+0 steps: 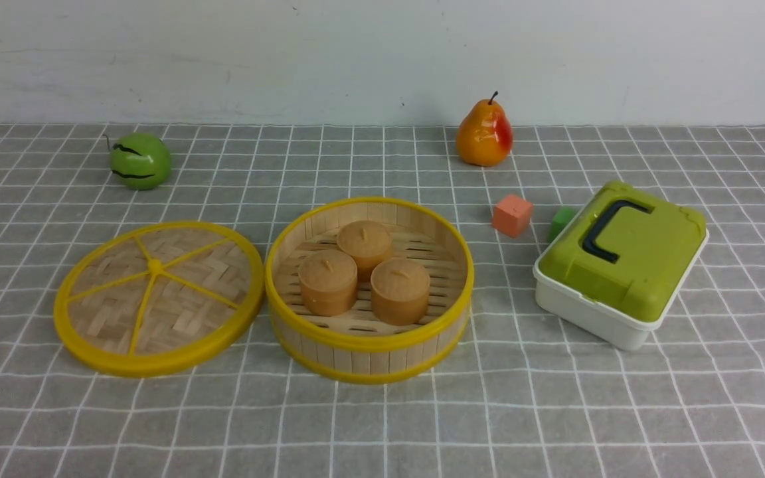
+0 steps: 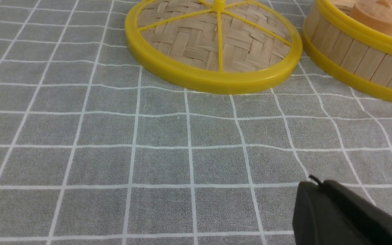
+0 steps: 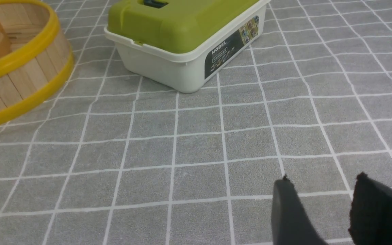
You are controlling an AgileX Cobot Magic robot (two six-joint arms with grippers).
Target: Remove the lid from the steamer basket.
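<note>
The lid (image 1: 157, 299), woven bamboo with a yellow rim and spokes, lies flat on the cloth just left of the steamer basket (image 1: 369, 352), its rim close to the basket's. The lid (image 2: 213, 41) also fills the far part of the left wrist view, with the basket's wall (image 2: 356, 61) beside it. The basket stands uncovered with three tan buns (image 1: 364, 272) inside. My left gripper (image 2: 316, 185) is shut on nothing, over bare cloth short of the lid. My right gripper (image 3: 322, 185) is open and empty over bare cloth, away from the basket (image 3: 22, 78). Neither arm shows in the front view.
A white box with a green lid (image 1: 621, 262) sits to the right of the basket; it is also in the right wrist view as the white box (image 3: 182, 44). An orange cube (image 1: 512, 215) and a green cube (image 1: 560, 222) lie behind it. A pear (image 1: 484, 135) and a small watermelon (image 1: 139, 160) stand at the back.
</note>
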